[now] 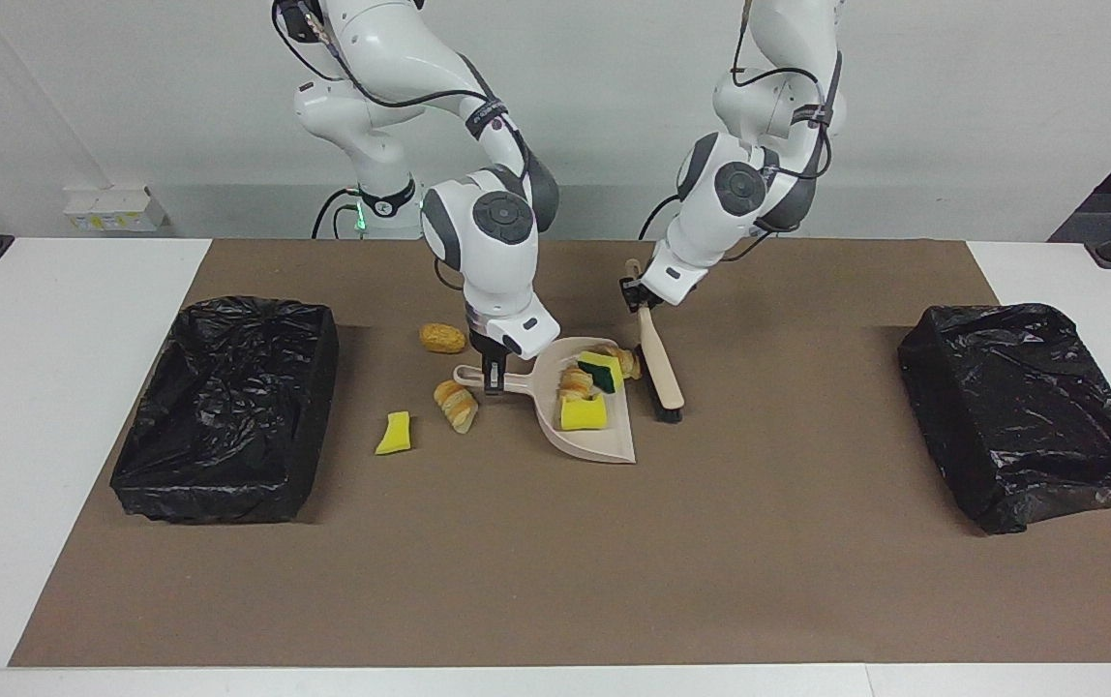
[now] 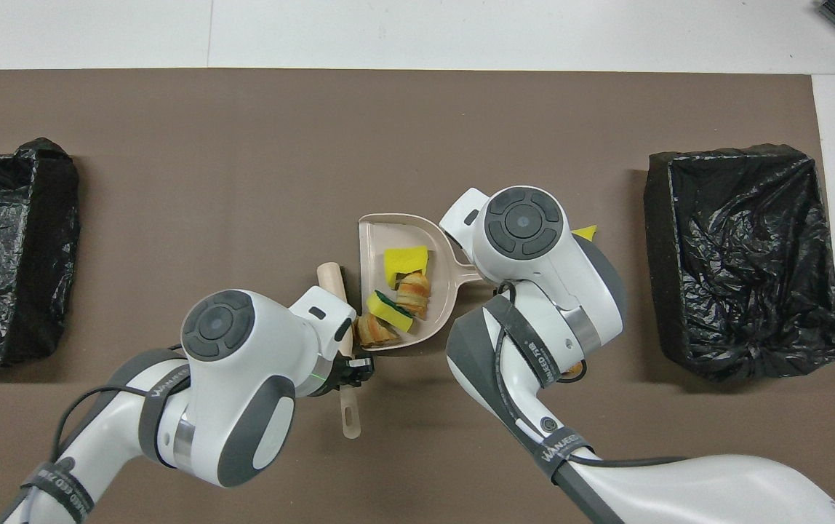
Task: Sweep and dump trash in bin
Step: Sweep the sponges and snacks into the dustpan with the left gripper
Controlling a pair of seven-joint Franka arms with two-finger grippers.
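A beige dustpan [image 1: 583, 426] is shown lying flat on the brown mat [image 1: 555, 561], midway between two black-lined bins [image 1: 226, 407] [image 1: 1025, 411]. Its long axis runs across the table: the handle [image 1: 497, 378] points toward the right arm's end, and the open mouth faces the left arm's end. The handle is clamped by the right gripper [image 1: 493, 373], whose fingers are closed upon it from above.

Inside the dustpan are seen a yellow sponge chunk [image 1: 583, 414], a green-backed sponge chunk [image 1: 600, 371] and a croissant-like piece [image 1: 575, 383]. A second croissant-like piece [image 1: 625, 360] lies at the dustpan's mouth, at the corner nearer the robots.

A beige hand brush [image 1: 660, 373] is held by its handle in the left gripper [image 1: 635, 295], which is closed tight on it. The brush's long axis runs from near the robots outward, slightly slanted, with the dark bristles [image 1: 650, 392] facing the dustpan's mouth and just beside it; the head rests low on the mat.

Outside the dustpan, toward the right arm's end, three pieces remain on the mat: a nugget [image 1: 442, 338] nearer the robots than the handle, a bread piece [image 1: 456, 405] just beside the handle, and a yellow sponge wedge [image 1: 394, 433] farther toward the bin.
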